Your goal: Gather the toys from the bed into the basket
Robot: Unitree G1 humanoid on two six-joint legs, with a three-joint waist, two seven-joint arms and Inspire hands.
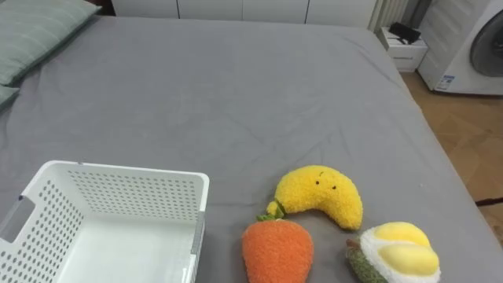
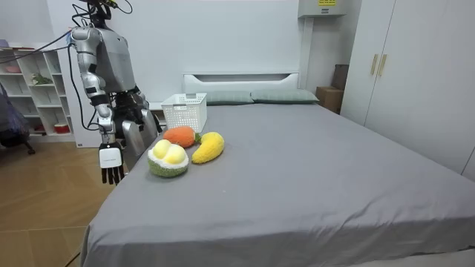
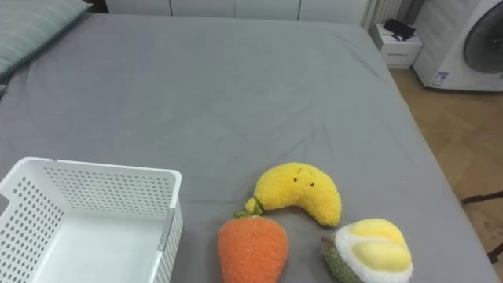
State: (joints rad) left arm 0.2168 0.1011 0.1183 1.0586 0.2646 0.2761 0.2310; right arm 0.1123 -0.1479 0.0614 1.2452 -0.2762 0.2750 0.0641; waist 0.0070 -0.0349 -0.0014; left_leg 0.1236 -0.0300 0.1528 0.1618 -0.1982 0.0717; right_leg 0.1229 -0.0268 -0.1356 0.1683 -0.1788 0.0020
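Room view, right robot hand [image 2: 111, 173] hangs open beside bed [image 2: 297, 174], durian plush [image 2: 168, 160] nearest, not touching.

Bed [image 1: 236, 94], grey sheet, lightly creased. White perforated basket [image 1: 134, 195] at near left. Just right of it, orange carrot toy [image 1: 277, 250], its top touching yellow banana toy [image 1: 322, 192]. Green-and-yellow plush fruit [image 1: 397, 251] near right. Pillow [image 1: 35, 31] far left.

You're seeing the basket [image 1: 118, 212] sitting on the bed [image 1: 236, 94], left of the carrot [image 1: 277, 250]. The banana [image 1: 322, 195] is lying just behind, perhaps touching it.
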